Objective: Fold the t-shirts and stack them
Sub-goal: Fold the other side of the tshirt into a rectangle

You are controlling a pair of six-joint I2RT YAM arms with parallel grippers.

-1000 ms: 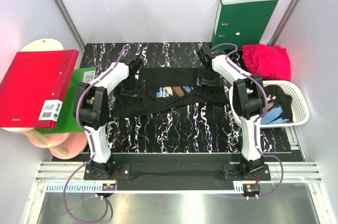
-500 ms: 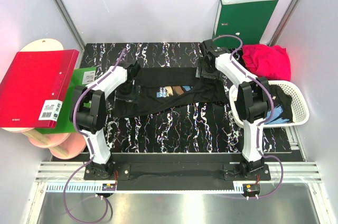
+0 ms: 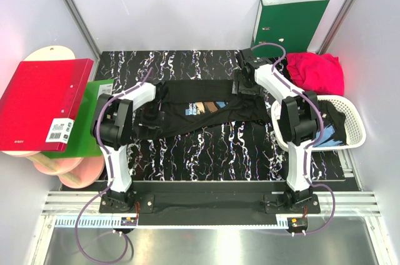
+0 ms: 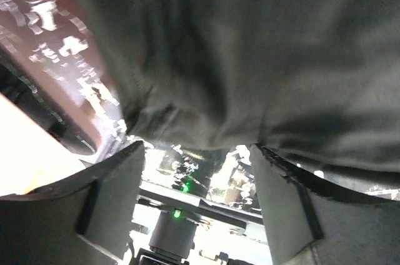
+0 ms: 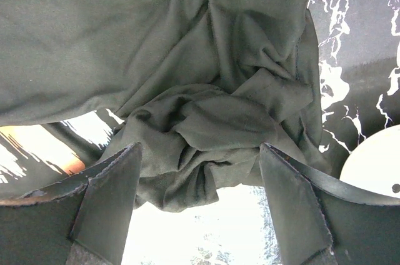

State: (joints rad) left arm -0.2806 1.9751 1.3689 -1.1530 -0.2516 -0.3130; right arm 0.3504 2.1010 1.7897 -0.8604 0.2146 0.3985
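Left gripper (image 4: 197, 149) wide at nine o'clock of black t-shirt (image 3: 200, 110), right gripper (image 5: 200, 149) wide over bunched cloth at two o'clock

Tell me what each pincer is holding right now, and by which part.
Nothing is gripped; both are open. The right pincer straddles a bunched fold of the black t-shirt, and the left pincer sits at the shirt's other end, fingers apart.

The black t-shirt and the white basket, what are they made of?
The black t-shirt looks like soft knit cloth with a matte finish, maybe cotton. In the right wrist view it bunches into limp wrinkles and folds. The white basket looks like hard, smooth plastic, because its lattice wall keeps a stiff, even shape.
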